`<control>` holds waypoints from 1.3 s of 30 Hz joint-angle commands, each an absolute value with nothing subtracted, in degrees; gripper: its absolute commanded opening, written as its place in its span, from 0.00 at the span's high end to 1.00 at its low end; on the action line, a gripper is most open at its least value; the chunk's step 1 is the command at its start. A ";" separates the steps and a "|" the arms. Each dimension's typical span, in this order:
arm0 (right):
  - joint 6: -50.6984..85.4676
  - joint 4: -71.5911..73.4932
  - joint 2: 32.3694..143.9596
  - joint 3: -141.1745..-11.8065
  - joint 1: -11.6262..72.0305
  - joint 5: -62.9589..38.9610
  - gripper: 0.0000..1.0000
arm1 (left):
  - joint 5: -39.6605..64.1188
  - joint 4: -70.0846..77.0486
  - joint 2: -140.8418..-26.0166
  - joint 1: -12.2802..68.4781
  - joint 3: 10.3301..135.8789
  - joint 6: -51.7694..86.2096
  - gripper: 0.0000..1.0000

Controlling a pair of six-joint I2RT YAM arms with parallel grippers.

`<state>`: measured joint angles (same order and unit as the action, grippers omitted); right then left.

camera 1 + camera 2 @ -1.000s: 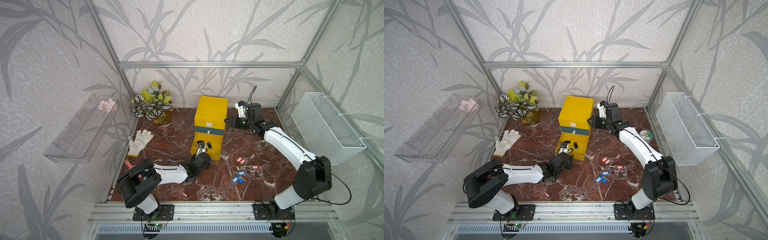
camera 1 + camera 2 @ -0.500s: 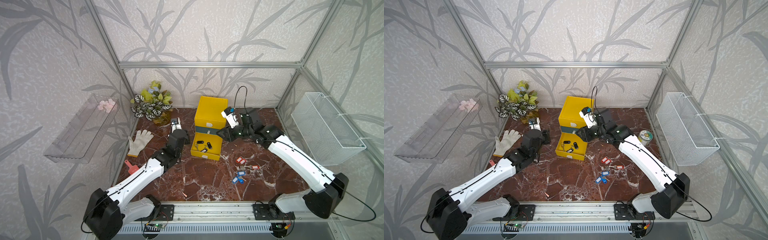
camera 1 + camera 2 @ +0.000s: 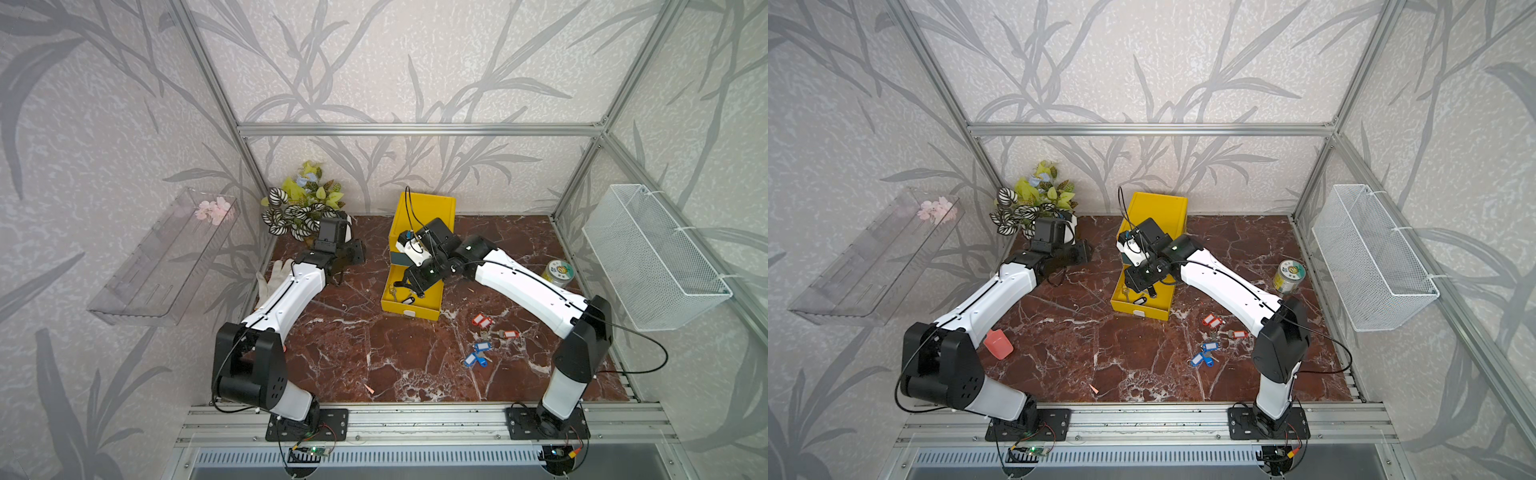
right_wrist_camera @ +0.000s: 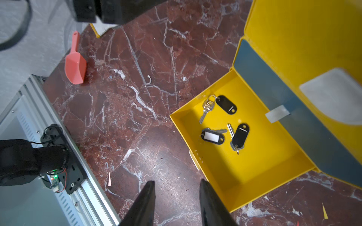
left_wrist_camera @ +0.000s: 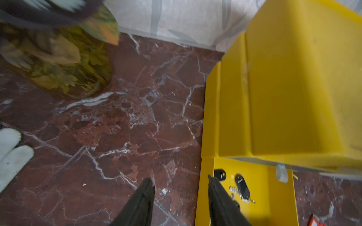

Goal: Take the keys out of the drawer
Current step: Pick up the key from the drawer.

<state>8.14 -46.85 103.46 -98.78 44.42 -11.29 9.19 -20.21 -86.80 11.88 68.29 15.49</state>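
Three black-tagged keys lie flat inside the open yellow drawer

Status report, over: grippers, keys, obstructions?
Left gripper, right gripper open, empty. Three black-tagged metal key sets lie in open yellow plastic drawer. Nothing covers them.

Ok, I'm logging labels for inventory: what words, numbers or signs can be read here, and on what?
No text reads legibly.
The round tin: printed lid, too blurred.
The black tag in the drawer: white window looks blank.
The red tags and blue tags lying outside: windows too small.
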 commanded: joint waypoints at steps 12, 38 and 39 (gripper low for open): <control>4.80 -48.56 116.35 -102.76 42.64 -0.40 0.64 | 16.25 -26.37 -91.41 9.49 68.28 5.06 0.55; 4.73 -43.15 120.93 -95.22 39.28 2.53 0.64 | 18.91 -36.93 -101.59 8.97 79.01 2.44 0.57; 4.81 -42.89 120.77 -94.76 39.26 2.63 0.64 | 19.06 -36.91 -101.65 8.98 78.85 2.61 0.57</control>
<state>3.53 -44.10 122.63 -96.31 39.92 2.09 17.72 -34.79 -100.75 9.30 77.80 3.16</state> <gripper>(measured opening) 0.356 0.434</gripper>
